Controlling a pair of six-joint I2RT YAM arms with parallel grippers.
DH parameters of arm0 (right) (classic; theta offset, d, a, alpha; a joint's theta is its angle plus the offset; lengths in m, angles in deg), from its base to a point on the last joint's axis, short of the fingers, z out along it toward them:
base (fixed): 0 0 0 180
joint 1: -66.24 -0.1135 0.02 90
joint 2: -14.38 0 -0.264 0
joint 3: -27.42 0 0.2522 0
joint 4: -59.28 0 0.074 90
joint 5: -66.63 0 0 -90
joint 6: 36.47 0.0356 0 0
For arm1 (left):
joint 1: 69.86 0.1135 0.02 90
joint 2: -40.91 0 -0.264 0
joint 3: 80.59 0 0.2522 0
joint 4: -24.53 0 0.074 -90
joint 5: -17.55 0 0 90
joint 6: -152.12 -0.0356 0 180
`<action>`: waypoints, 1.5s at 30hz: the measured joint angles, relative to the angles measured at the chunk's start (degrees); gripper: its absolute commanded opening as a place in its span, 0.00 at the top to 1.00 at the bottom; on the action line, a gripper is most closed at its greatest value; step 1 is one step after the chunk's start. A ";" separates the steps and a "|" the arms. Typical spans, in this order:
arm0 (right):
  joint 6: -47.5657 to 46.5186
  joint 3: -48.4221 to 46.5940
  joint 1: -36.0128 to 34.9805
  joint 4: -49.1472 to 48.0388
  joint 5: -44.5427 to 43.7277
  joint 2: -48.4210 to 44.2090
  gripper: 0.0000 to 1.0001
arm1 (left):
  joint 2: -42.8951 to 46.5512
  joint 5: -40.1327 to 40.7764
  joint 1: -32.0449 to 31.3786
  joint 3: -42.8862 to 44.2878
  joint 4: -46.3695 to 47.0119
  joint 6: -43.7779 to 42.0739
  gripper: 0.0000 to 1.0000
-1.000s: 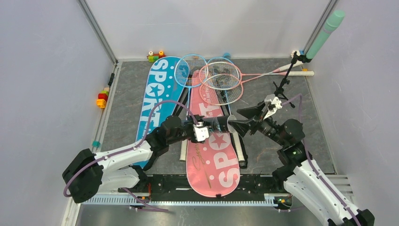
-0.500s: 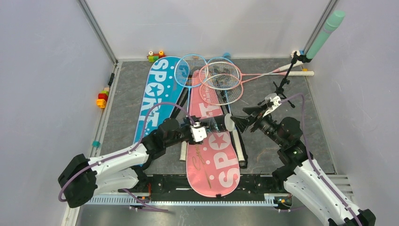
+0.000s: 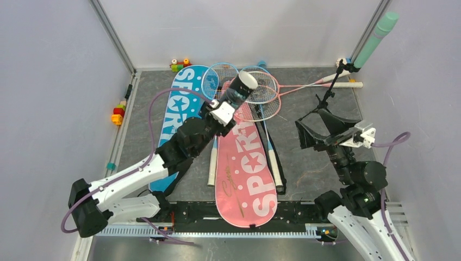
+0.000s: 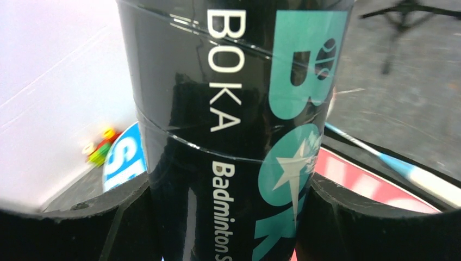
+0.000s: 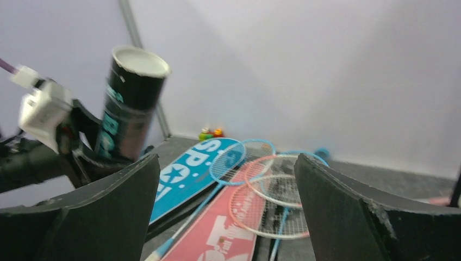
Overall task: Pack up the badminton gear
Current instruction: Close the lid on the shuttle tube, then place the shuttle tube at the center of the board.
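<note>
Top external: dark tube clamped across body by left gripper, held in air over racket heads near far edge of table. Long axis tilted, white capped end up and toward far right corner. Left wrist: jaws tight on both sides of tube. Right gripper spread wide, empty, over right side of table, well apart from tube. Pink bag below and nearward of tube, lengthwise near to far; blue bag beside it, leftward. Probable next: tube left toward far left corner.
</note>
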 measured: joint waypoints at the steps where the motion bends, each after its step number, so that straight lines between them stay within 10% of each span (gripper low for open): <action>1: 0.48 2.82 0.02 -1.62 -2.54 -1.84 0.02 | -0.68 2.75 0.07 1.09 -0.59 0.24 0.98; 18: 3.65 32.37 0.02 -20.57 -3.15 20.41 0.02 | -33.48 19.52 43.30 20.68 -14.14 5.35 0.83; 30: 1.92 32.33 0.02 -24.59 -3.28 24.65 0.02 | -51.67 21.57 48.85 28.28 -17.84 0.63 0.45; 32: 1.68 32.33 0.02 -24.59 -4.42 23.69 0.02 | -52.52 20.85 49.03 29.62 -19.12 0.66 0.01; 45: 1.40 32.35 0.02 -25.29 -7.41 24.02 0.02 | -48.39 11.30 47.87 33.46 -28.04 7.89 0.00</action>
